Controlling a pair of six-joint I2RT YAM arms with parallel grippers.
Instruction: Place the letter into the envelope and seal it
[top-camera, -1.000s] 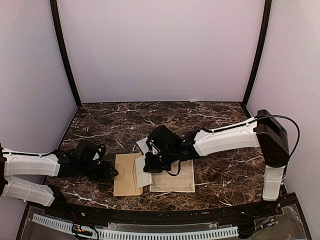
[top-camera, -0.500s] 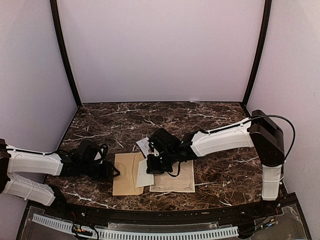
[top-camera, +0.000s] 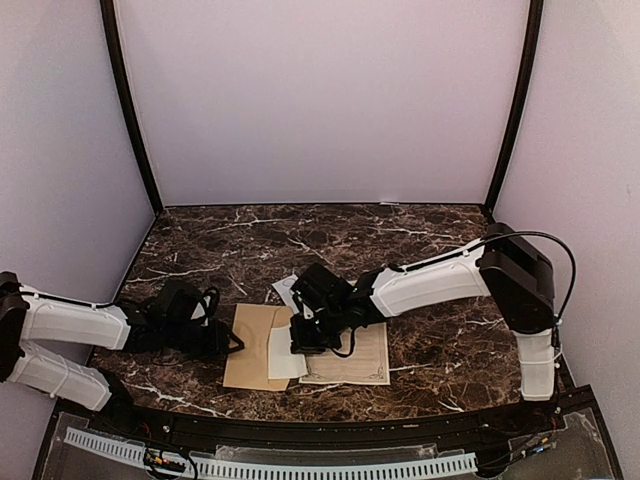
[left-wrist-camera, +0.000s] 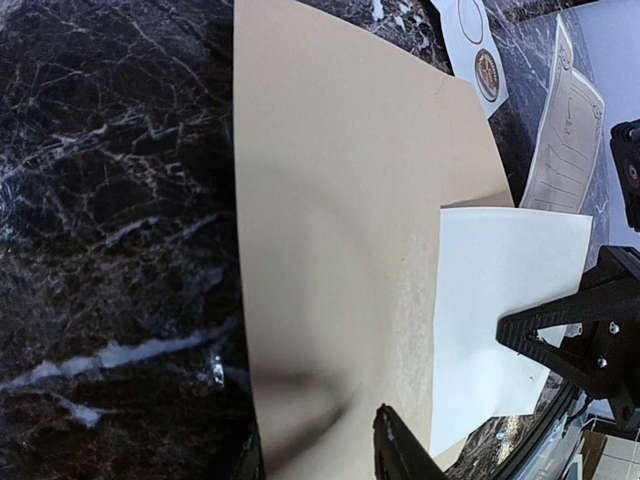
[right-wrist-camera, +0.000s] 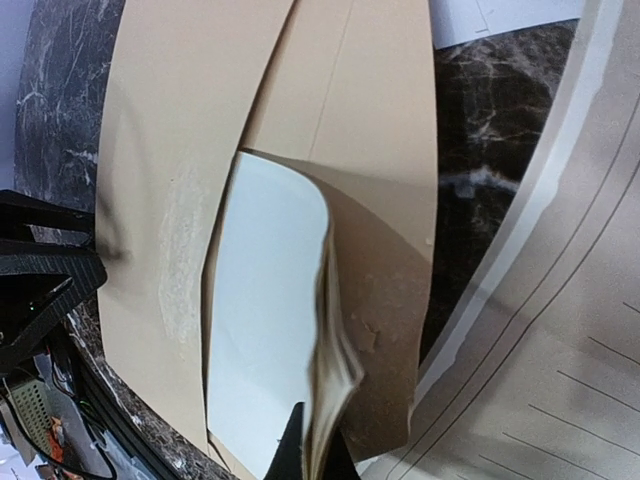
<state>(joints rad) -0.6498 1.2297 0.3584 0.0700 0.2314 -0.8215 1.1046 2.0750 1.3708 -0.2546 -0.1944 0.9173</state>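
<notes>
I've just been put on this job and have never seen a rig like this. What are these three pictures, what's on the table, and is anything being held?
Two robot arms are bolted at the near edge of the marble table. The top picture looks down from above and behind them. The other two come from a camera on each wrist. On the table lie the tan envelope, a cream sheet with an ornate border and a small white sticker card. The right gripper has its jaws shut on the folded white letter, which overlaps the envelope's right edge. The left gripper sits at the envelope's left edge; it is still open and holds nothing yet.
</notes>
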